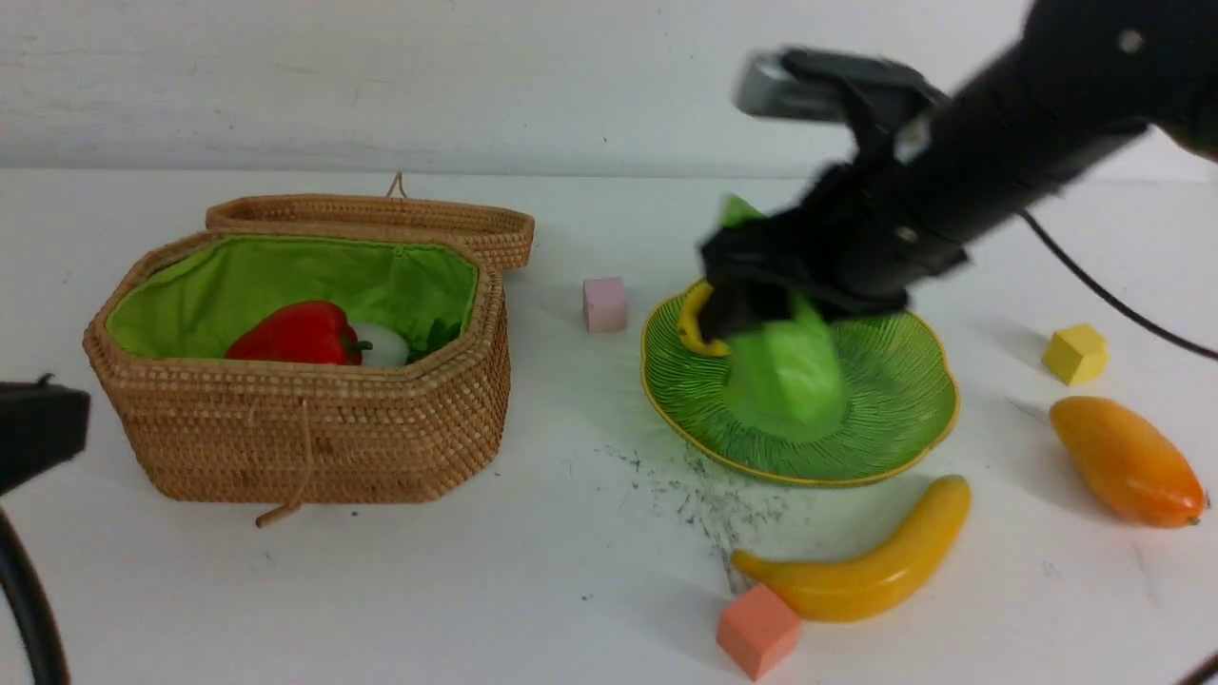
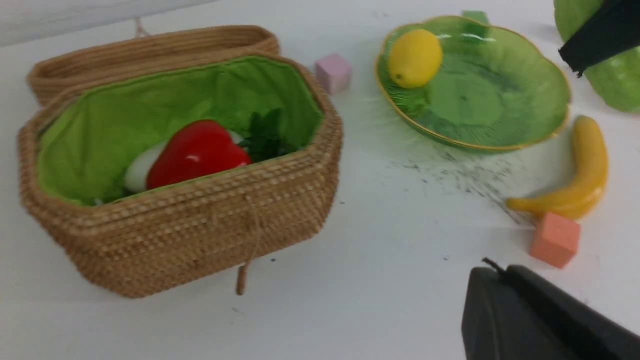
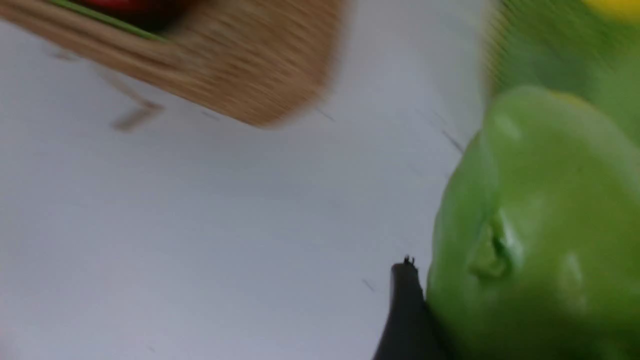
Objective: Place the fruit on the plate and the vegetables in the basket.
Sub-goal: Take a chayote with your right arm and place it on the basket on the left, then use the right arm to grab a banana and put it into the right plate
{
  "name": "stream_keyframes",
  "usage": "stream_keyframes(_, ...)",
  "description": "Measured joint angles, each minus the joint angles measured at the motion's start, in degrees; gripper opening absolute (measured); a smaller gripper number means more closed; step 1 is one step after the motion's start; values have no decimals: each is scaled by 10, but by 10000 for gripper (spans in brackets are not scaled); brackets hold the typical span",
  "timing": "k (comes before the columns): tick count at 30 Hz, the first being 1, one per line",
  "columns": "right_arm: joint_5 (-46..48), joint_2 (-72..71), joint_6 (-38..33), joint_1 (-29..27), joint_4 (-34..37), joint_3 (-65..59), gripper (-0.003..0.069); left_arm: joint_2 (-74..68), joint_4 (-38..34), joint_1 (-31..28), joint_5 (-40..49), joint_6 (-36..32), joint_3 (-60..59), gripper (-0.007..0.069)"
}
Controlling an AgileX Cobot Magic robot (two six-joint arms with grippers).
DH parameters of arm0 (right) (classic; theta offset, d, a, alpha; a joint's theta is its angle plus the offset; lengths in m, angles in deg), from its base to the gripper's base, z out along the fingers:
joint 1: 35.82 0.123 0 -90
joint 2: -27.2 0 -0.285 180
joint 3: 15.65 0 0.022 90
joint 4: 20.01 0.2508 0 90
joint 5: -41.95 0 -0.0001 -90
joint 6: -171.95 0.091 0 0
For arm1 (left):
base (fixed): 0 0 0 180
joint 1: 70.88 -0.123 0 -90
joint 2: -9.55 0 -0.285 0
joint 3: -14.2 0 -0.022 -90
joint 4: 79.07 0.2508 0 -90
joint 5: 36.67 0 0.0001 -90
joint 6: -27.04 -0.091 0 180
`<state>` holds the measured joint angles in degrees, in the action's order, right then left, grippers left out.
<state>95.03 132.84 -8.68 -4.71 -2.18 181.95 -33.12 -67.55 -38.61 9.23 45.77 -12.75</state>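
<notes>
My right gripper [image 1: 766,309] is shut on the light green gourd [image 1: 785,366] and holds it in the air over the green plate [image 1: 899,400]. In the right wrist view the gourd [image 3: 540,225] fills the right side of the frame beside one black finger [image 3: 407,310]. The lemon [image 2: 414,57] lies on the plate. The banana [image 1: 866,561] and the mango [image 1: 1126,461] lie on the table. The open wicker basket [image 1: 314,438] holds the red pepper [image 1: 300,335] and the white radish [image 1: 381,344]. My left gripper [image 2: 500,280] looks shut and empty, high at the near left [image 1: 38,428]. No carrot shows.
A pink cube [image 1: 605,303] sits between the basket and the plate. An orange cube [image 1: 758,630] touches the banana's tip. A yellow cube [image 1: 1075,353] sits behind the mango. The basket lid [image 1: 381,214] lies open behind the basket.
</notes>
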Motion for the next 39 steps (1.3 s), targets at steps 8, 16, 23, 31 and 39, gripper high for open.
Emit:
stream_keyframes(8,-101,216,-206,95,46,268,445,7,101,0,21,120,0,-13)
stream_keyframes(16,-210,339,-231,103,82,350,543,8,95,0,23,126,0,-13)
stream_keyframes(23,-221,347,-232,102,61,352,672,8,93,0,23,118,0,-13)
stream_keyframes(31,27,225,-159,102,-17,354,451,8,36,0,21,47,0,-13)
stream_keyframes(39,187,104,-47,102,-160,320,0,8,-98,0,18,-105,0,-13)
